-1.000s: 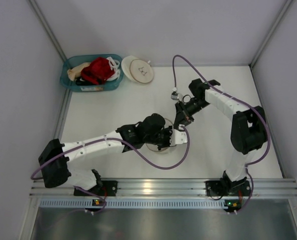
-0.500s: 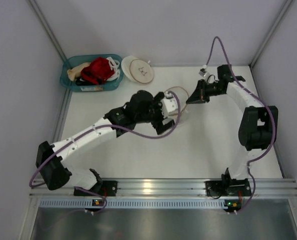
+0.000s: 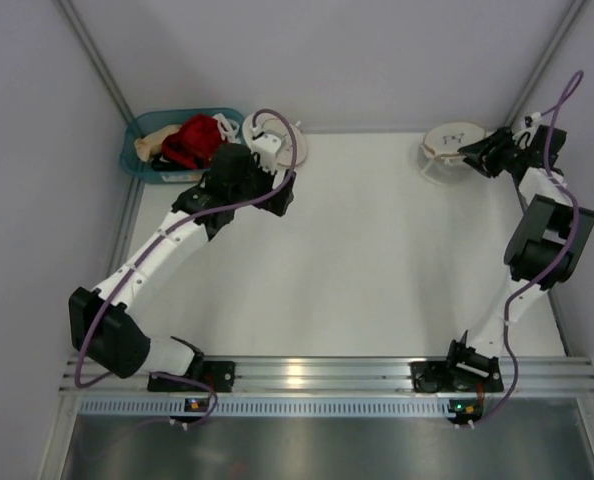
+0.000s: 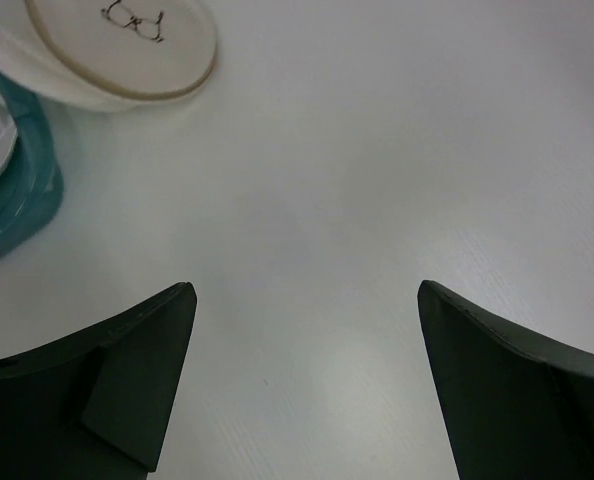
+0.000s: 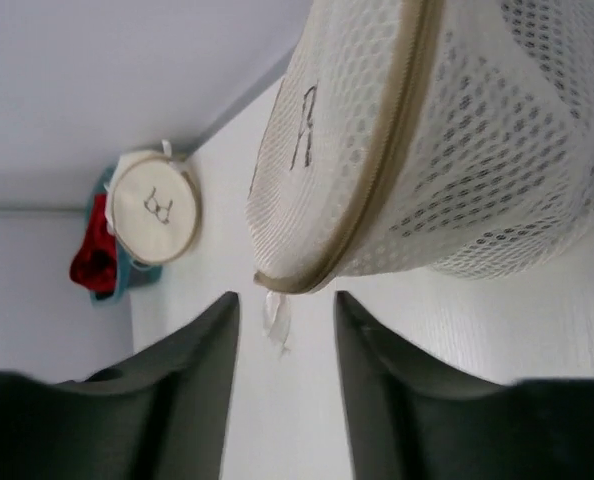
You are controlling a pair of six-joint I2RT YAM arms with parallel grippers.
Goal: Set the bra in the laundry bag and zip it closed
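The laundry bag (image 3: pixel 445 150), round cream mesh with a dark mark on its lid, lies at the back right of the table. In the right wrist view the laundry bag (image 5: pixel 427 150) fills the upper right. Its tan zip band looks shut where it shows. A small white pull tab (image 5: pixel 277 315) hangs from the rim between the jaws of my right gripper (image 5: pixel 285 297), which is open and not touching it. Seen from above, the right gripper (image 3: pixel 474 152) is just right of the bag. The bra is hidden; only dark shows through the mesh. My left gripper (image 4: pixel 305 290) is open over bare table.
A teal basket (image 3: pixel 137 160) with red and beige garments sits at the back left. A second round bag with a tan-rimmed lid (image 4: pixel 117 50) lies beside it, close to the left gripper (image 3: pixel 283 188). Walls close in the table on the left, back and right.
The laundry bag has travelled from the table's middle to the back right with the right gripper, whose jaws have now parted. The left gripper opened and swung to the back left.
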